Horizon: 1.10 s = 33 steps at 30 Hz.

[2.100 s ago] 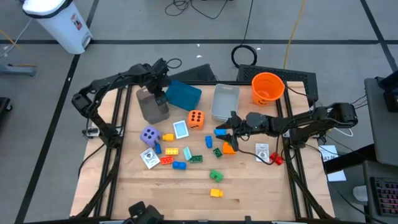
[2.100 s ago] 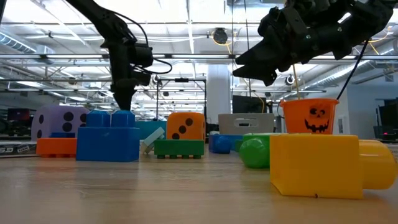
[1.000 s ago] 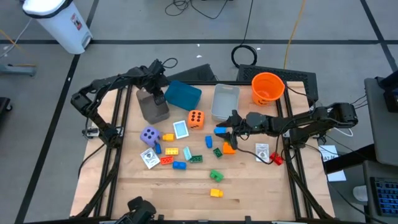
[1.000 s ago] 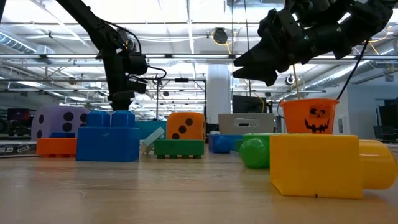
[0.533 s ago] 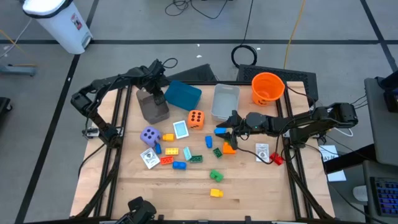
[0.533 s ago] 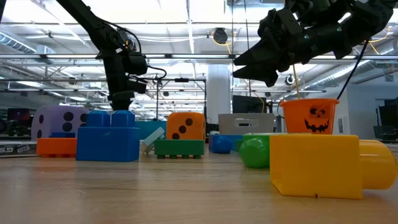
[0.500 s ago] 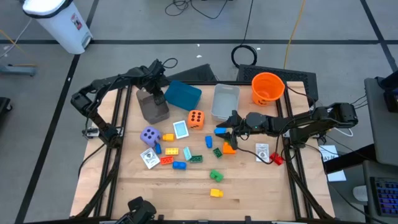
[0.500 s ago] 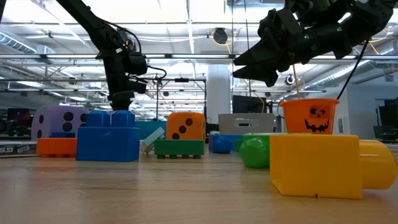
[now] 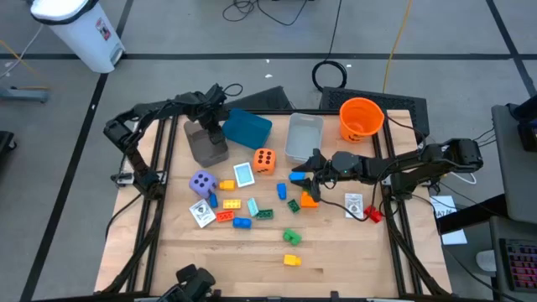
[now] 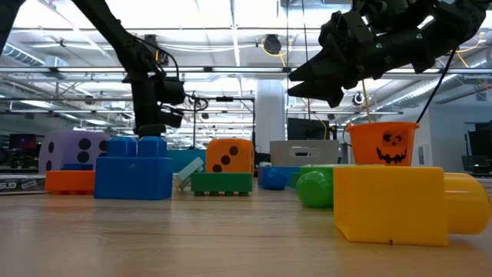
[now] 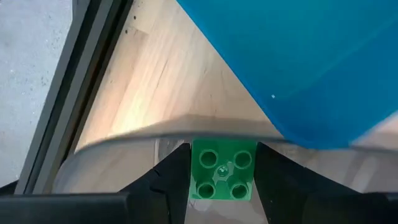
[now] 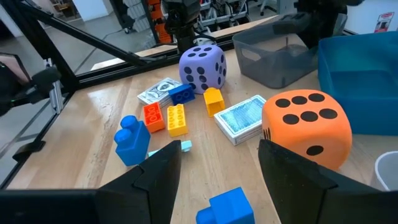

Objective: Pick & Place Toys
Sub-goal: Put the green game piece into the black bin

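Hanging over the table's middle, right gripper spread empty above the scattered bricks. Farther back left, left gripper pinching a green brick above the grey bin; centring inside the rim before letting go.

High view: overhead, straight down, whole wooden table and floor around it. Low view: at tabletop level, very near a yellow brick, facing across into the room. Left wrist view: close, looking down past a green brick onto the teal box. Right wrist view: low, oblique across the table. Orange die and purple die appear in high, low and right wrist views.
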Motion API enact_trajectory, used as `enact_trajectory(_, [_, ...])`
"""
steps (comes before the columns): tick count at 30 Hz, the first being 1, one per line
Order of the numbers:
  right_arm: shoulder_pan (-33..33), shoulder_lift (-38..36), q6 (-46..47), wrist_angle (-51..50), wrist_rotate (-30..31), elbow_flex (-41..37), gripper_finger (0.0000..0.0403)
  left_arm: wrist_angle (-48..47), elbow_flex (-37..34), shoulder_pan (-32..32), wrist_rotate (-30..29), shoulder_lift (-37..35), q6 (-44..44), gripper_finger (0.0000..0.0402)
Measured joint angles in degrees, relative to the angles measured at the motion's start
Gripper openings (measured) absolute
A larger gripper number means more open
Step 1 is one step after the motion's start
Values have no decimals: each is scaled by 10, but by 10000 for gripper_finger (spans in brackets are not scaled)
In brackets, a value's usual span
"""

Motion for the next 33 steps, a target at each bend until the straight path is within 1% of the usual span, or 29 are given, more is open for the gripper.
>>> enact_trajectory(5, [0,0,0,-5,0,0,208,19,0,0,-25,20,-2,188])
enact_trajectory(9, [0,0,0,-5,0,0,208,22,0,0,-25,25,-2,205])
enact_trajectory(17, [0,0,-11,-4,1,0,208,19,1,0,-25,22,-1,211])
enact_trajectory(20, [0,0,-16,-4,1,0,208,15,1,-3,-39,7,0,211])
enact_trajectory(23, [0,0,-16,-4,2,0,208,7,1,-8,-64,-24,0,211])
enact_trajectory(26, [0,0,-17,-4,2,0,208,2,1,-15,-61,-71,-2,212])
enact_trajectory(33, [0,0,-37,-3,2,0,208,17,2,-32,29,-208,-1,212])
